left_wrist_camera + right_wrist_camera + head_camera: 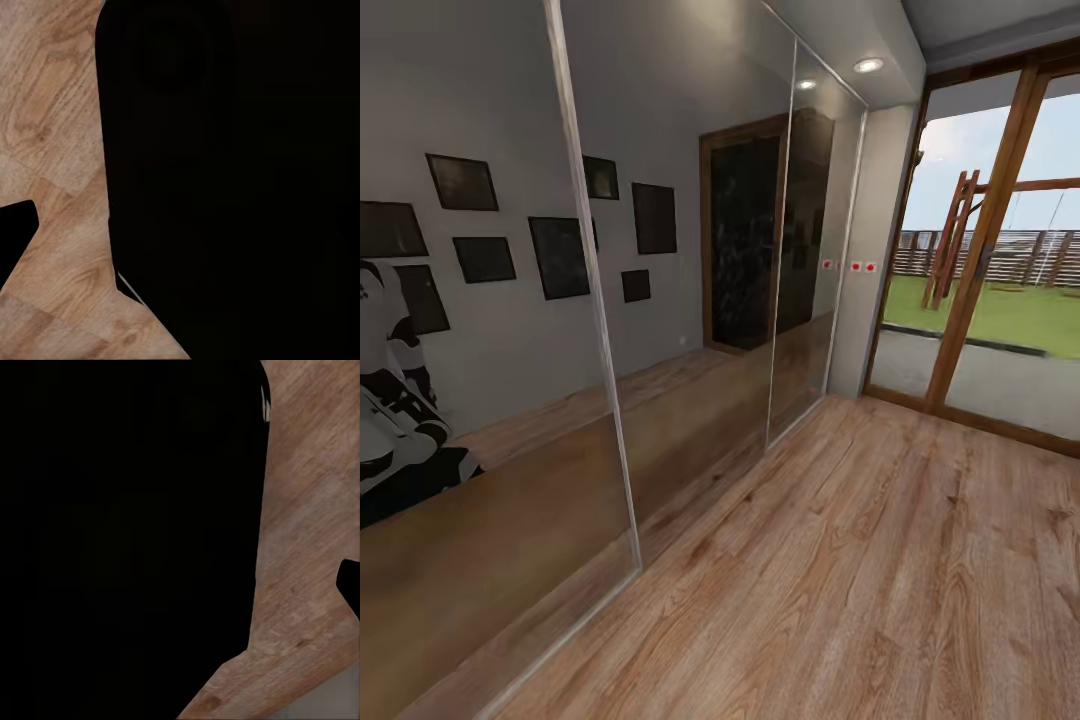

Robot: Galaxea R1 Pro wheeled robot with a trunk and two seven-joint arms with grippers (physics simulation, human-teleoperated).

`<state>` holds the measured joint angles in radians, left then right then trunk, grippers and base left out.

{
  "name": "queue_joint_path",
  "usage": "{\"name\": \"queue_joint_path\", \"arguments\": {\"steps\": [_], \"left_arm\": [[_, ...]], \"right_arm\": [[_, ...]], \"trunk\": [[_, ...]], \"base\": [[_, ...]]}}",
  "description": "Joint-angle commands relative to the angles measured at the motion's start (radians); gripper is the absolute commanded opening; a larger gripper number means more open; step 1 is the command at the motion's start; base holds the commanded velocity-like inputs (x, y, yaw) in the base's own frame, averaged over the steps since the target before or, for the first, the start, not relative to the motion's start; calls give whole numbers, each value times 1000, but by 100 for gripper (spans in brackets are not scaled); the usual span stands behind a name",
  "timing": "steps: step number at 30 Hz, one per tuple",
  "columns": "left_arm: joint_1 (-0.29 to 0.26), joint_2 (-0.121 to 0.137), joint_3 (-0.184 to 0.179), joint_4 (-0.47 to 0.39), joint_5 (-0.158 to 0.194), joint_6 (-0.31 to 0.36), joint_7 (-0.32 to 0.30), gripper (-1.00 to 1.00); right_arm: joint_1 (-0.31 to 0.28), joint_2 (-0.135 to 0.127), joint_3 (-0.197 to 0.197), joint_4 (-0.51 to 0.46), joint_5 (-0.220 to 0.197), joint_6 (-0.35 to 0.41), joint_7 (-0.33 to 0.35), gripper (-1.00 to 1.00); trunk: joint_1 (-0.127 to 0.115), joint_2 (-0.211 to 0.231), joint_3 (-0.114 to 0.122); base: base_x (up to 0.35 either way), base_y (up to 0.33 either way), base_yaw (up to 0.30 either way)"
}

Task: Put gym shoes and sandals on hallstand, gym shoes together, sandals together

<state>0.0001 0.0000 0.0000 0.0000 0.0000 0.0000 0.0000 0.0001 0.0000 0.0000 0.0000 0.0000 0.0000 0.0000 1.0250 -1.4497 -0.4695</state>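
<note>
The corridor floor point(880, 560) of light-brown wood planks stretches ahead in the head view. The gym shoes, the sandals and the hallstand are out of view. In the left wrist view a large black body point(232, 172) hangs over the same plank floor point(52, 135), and a small dark tip point(11, 232) pokes in at the edge. The right wrist view has a similar black mass point(127, 532) above the floor point(300, 547), with a dark tip point(349, 585) at the edge. Neither pair of fingers is seen well enough to judge its state.
A mirrored sliding wardrobe point(610, 330) runs along the left, reflecting picture frames, a dark door and my white-and-black body point(400, 410). A wood-framed glass door point(980, 260) at the far right opens onto grass and a fence. Bare floor lies between them.
</note>
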Motion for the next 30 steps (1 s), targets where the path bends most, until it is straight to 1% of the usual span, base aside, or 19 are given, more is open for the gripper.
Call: {"name": "queue_joint_path", "arguments": {"steps": [1,2,5,9,17,22,26,30], "left_arm": [[0,0,0,0,0,0,0,100],[-1,-3,1,1,3,-2,2,100],[-1,-3,-1,2,0,-2,2,100],[-1,-2,3,-2,-2,-5,2,100],[0,-2,4,-5,-3,-12,2,100],[-3,3,3,-30,-3,-31,3,100],[-3,12,4,-52,-3,-53,6,100],[-4,22,5,-75,-2,-76,11,100]], "right_arm": [[0,0,0,0,0,0,0,100],[-3,6,0,-6,3,-2,-3,100],[-3,23,1,-17,3,-2,-4,100],[-3,31,2,-27,3,-7,-4,100],[-3,31,3,-68,3,-24,-5,100],[-3,31,2,-71,3,-40,-6,100],[-3,22,2,-76,4,-63,-6,100],[-3,-1,2,-95,4,-85,-6,100]], "trunk": [[0,0,0],[0,0,0],[0,0,0],[0,0,0],[0,0,0],[0,0,0],[0,0,0],[0,0,0]], "base": [[0,0,0],[0,0,0],[0,0,0],[0,0,0],[0,0,0],[0,0,0],[0,0,0],[0,0,0]]}}
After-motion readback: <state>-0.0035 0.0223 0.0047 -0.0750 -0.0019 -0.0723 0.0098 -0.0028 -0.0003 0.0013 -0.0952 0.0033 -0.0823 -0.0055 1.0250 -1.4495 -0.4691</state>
